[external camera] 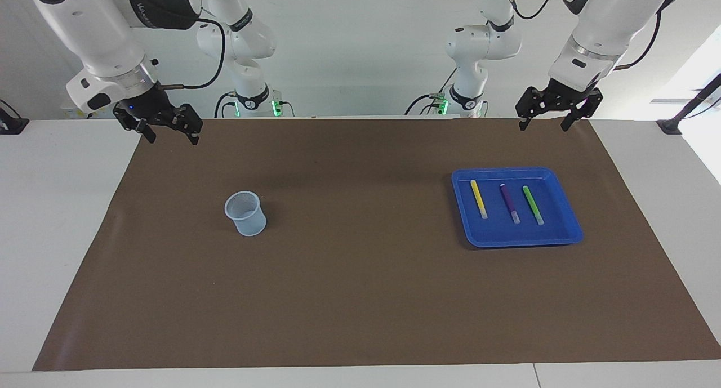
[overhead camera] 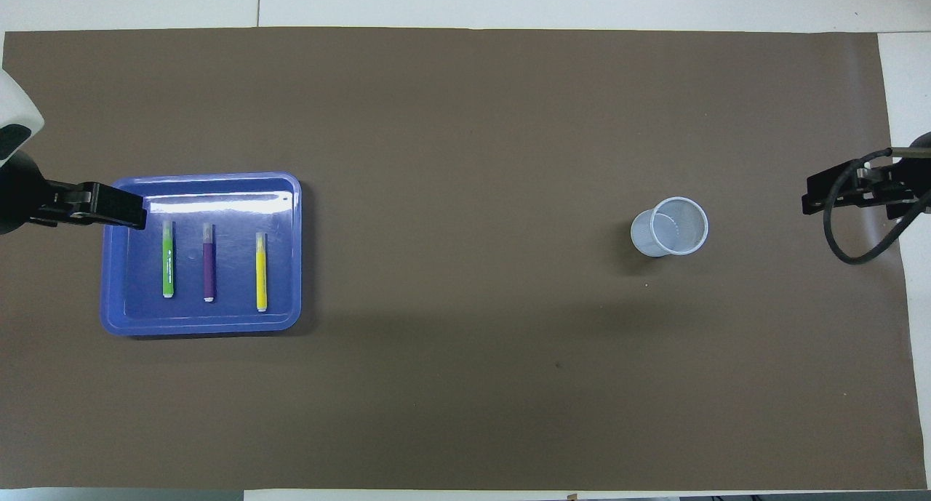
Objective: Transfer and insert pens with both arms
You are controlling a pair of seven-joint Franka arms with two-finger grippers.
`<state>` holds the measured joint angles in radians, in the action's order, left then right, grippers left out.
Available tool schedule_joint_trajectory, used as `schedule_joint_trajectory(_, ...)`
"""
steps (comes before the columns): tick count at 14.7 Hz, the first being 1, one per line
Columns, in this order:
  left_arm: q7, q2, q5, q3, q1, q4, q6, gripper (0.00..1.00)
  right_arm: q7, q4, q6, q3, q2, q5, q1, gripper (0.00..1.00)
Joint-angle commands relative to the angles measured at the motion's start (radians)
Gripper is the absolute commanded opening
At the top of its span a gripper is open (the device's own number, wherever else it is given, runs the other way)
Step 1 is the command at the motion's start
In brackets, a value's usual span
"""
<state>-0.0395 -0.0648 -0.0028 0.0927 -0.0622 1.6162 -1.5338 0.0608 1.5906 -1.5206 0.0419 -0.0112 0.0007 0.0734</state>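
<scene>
- Facing view: my left gripper [external camera: 545,123] hangs in the air over the brown mat [external camera: 360,298], at the left arm's end of the table, with its two fingers spread apart and nothing between them.
- My right gripper [external camera: 172,135] hangs over the middle of the mat's edge at the right arm's end, fingers likewise apart and holding nothing.
- The blue tray [external camera: 566,233] lies on the mat toward the left arm's end, about as far from the robots as my left gripper's spot.
- In the tray lie three pens side by side, apart from one another: the yellow pen [external camera: 478,198], the purple pen [external camera: 509,203] in the middle, and the green pen [external camera: 532,205] toward the left arm's end.
- A clear plastic cup [external camera: 246,213] stands upright on the mat toward the right arm's end, well apart from the tray.
- Overhead view: my left gripper [overhead camera: 109,214] covers the tray's [overhead camera: 284,319] outer edge, near the green pen's [overhead camera: 168,259] pale cap.
- The purple pen [overhead camera: 209,262] and yellow pen [overhead camera: 261,272] lie parallel beside it, caps pointing away from the robots.
- The cup [overhead camera: 670,227] shows its open mouth; my right gripper [overhead camera: 844,194] sits over the mat's [overhead camera: 465,385] edge at that end.
</scene>
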Motion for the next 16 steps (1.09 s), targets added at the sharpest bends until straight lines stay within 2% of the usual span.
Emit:
schedule_joint_trajectory(1,-0.002,-0.018,-0.013,-0.008,-0.004,0.027,-0.005,1.0,-0.027,0.02,-0.004,0.006,0.019,0.021,0.028,1.0)
schedule_joint_trajectory(6,0.0,-0.055,-0.013,-0.018,0.028,0.129,-0.061,1.0,-0.039,0.02,0.046,0.021,0.023,0.019,0.014,1.0)
schedule_joint_trajectory(11,0.098,-0.044,-0.013,-0.018,0.122,0.325,-0.222,1.0,-0.046,0.016,0.011,0.027,0.027,0.033,-0.004,1.0)
schedule_joint_trajectory(13,0.153,-0.012,-0.013,-0.019,0.159,0.393,-0.3,1.0,-0.036,0.023,-0.003,0.026,0.028,0.137,0.0,1.0)
schedule_joint_trajectory(16,0.214,0.078,-0.013,-0.018,0.214,0.439,-0.438,1.0,-0.027,0.069,-0.058,0.026,0.04,0.252,0.003,1.0)
